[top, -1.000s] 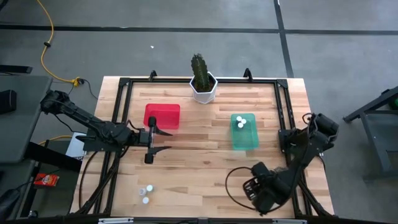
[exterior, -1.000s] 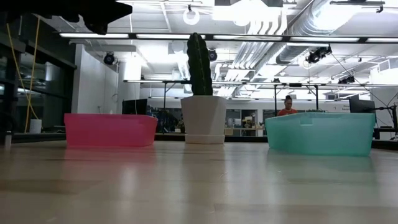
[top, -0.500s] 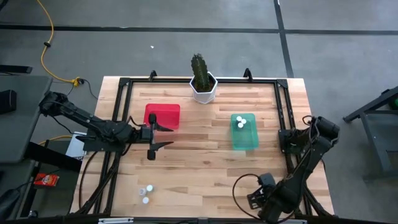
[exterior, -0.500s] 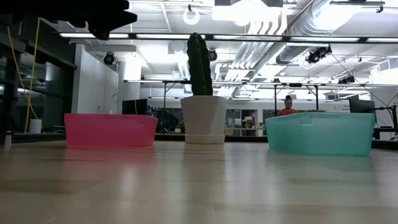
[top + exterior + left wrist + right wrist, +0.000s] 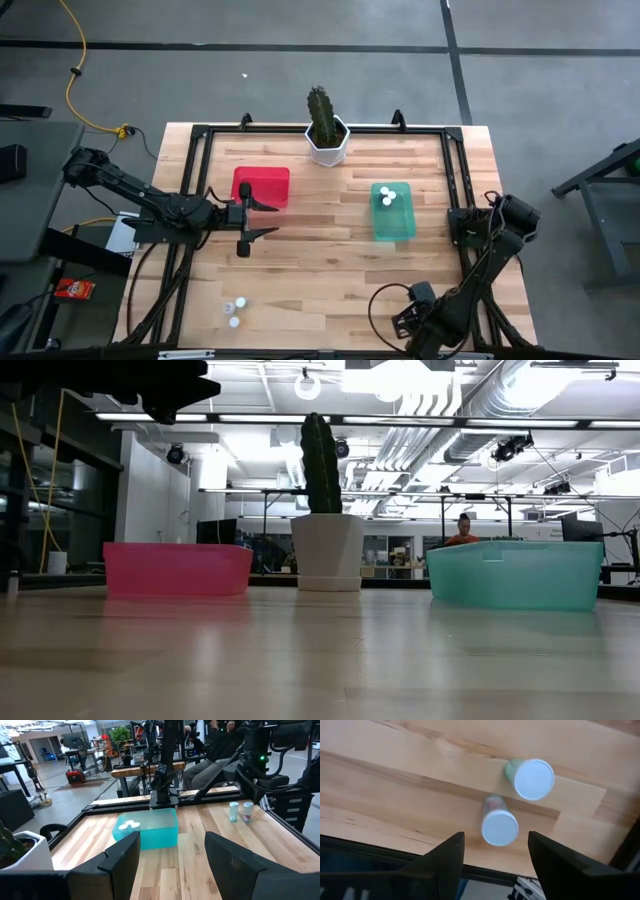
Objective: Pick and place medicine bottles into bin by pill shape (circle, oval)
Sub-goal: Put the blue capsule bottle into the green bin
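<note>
The right gripper, fingers apart, is hovering above two white-capped medicine bottles at the high view's lower right counter edge and should be centring over one cap before descending.

From overhead I can't read any pill shape: the three medicine bottles near the counter's front left show only as tiny white caps, and so do those in the teal bin. The right gripper sits low at the picture's bottom edge, partly cut off by it. At counter height the bin walls hide the contents, and the left arm is cropped by the top.
</note>
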